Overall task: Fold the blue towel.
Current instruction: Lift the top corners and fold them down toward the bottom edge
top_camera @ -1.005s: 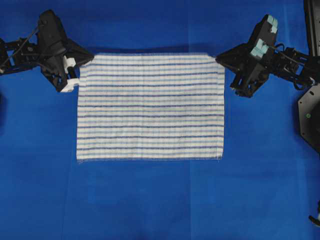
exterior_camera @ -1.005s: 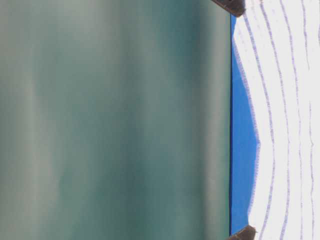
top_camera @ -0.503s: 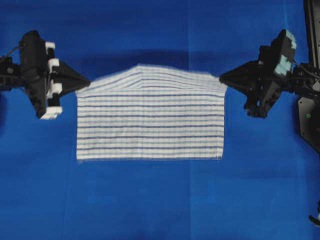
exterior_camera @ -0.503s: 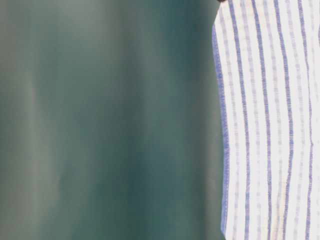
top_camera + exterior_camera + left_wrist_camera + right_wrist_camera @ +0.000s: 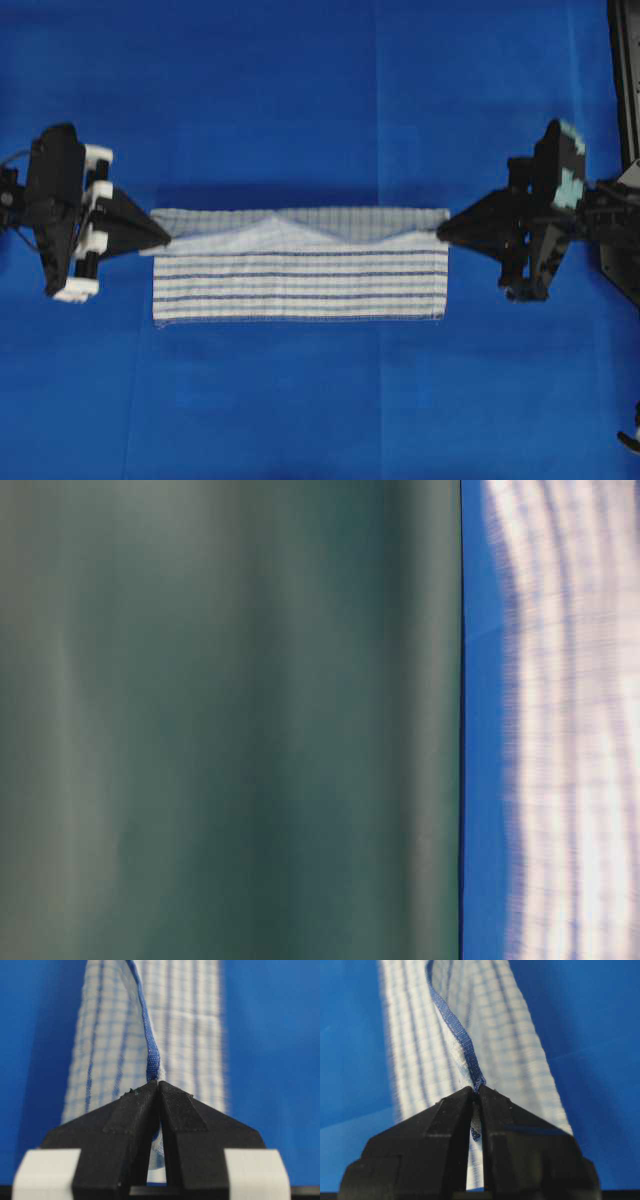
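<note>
Towel [image 5: 300, 285] lies with its long axis running left to right between the grippers, its far edge lifted partway toward the near hem. Left gripper [image 5: 160, 236] and right gripper [image 5: 445, 231] each pinch one far corner, equally close. It is white with blue stripes, sagging mid-span.

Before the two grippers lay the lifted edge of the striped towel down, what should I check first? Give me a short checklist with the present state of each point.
1. Left gripper shut on the hem of the white woven towel with blue stripes: ok.
2. Right gripper shut on the hem at the other corner: ok.
3. Both grippers at similar height in the overhead view: ok.
4. Carried edge taut between the grippers: not ok, it sags with a peak near the middle.
5. Near edge of the towel flat on the solid blue sheet: ok.
6. Carried edge aligned with near edge: not ok, not yet reached.
</note>
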Motion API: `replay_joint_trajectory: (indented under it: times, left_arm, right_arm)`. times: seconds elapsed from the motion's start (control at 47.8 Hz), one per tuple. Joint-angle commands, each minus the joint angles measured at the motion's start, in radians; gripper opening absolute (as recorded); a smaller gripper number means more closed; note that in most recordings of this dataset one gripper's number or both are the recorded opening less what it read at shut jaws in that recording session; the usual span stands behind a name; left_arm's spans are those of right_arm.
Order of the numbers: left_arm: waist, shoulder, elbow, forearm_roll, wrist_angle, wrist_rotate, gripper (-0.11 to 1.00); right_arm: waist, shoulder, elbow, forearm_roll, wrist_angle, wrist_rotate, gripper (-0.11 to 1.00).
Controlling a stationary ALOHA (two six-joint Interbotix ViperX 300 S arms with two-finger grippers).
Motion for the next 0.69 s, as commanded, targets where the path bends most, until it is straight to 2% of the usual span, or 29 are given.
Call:
replay_joint_trajectory:
  times: [0.0,0.272,0.565,0.607,0.67]
  left_arm:
    - [-0.044,0.018,-0.021,-0.002,-0.025,-0.015,0.02]
    - [-0.095,0.140,-0.046,-0.005,-0.094,-0.049,0.02]
    - [-0.109,0.199,-0.077,-0.006,-0.101,-0.101,0.03]
    - [-0.110,0.198,-0.075,-0.005,-0.101,-0.106,0.07]
    - [-0.114,0.196,-0.074,-0.005,-0.100,-0.117,0.19]
  right_arm:
    - [0.048,0.023,-0.026,0.032,-0.031,-0.002,-0.02]
    - [0.126,0.170,-0.071,0.124,-0.054,-0.003,-0.02]
    - [0.161,0.202,-0.083,0.146,-0.055,-0.003,-0.02]
    - [0.163,0.201,-0.083,0.147,-0.054,-0.003,-0.02]
    - [0.166,0.198,-0.081,0.146,-0.049,-0.005,-0.02]
